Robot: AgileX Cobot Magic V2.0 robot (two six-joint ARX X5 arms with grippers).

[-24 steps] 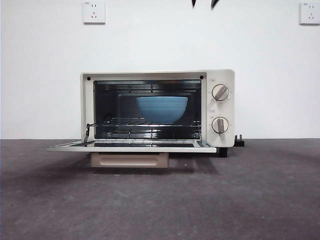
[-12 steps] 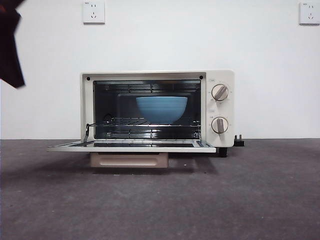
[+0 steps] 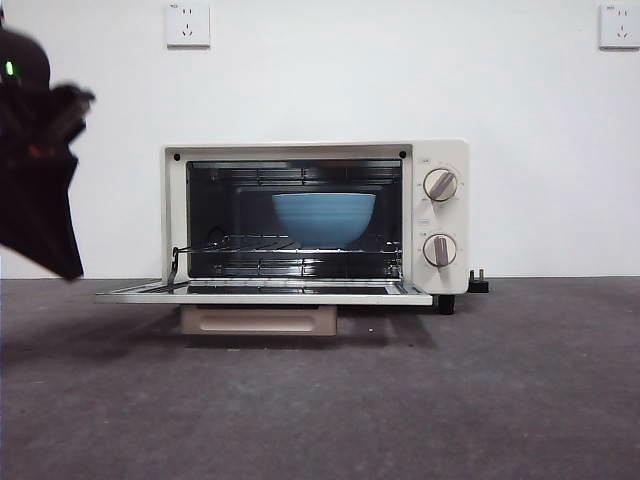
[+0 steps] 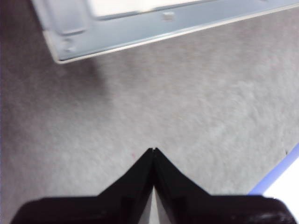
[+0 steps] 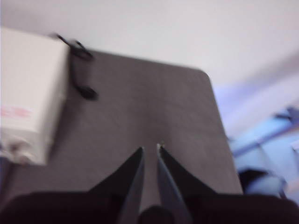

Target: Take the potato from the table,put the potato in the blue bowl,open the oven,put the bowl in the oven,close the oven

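Observation:
The oven (image 3: pixel 440 215) stands open, its door (image 3: pixel 265 293) folded down flat and the beige handle (image 3: pixel 258 320) hanging under it. Inside, the blue bowl (image 3: pixel 324 217) rests upright on the wire rack. The potato is not visible; the bowl's inside is hidden from this height. My left gripper (image 4: pixel 153 150) is shut and empty, hovering over the table (image 3: pixel 400 400) just off a corner of the lowered door (image 4: pixel 140 32); it shows as a dark blurred mass (image 3: pixel 45 200) at the front view's left edge. My right gripper (image 5: pixel 150 148) hangs high beside the oven (image 5: pixel 28 93), jaws almost together, holding nothing.
The oven's black plug and cord (image 3: pixel 479 283) lie on the table by its right rear corner. A white wall with two sockets (image 3: pixel 188 23) stands close behind. The table's edge (image 5: pixel 212 93) shows in the right wrist view.
The left arm has dropped in at the front view's left edge and come lower. The black tips at the top middle have gone. Oven and bowl have not moved.

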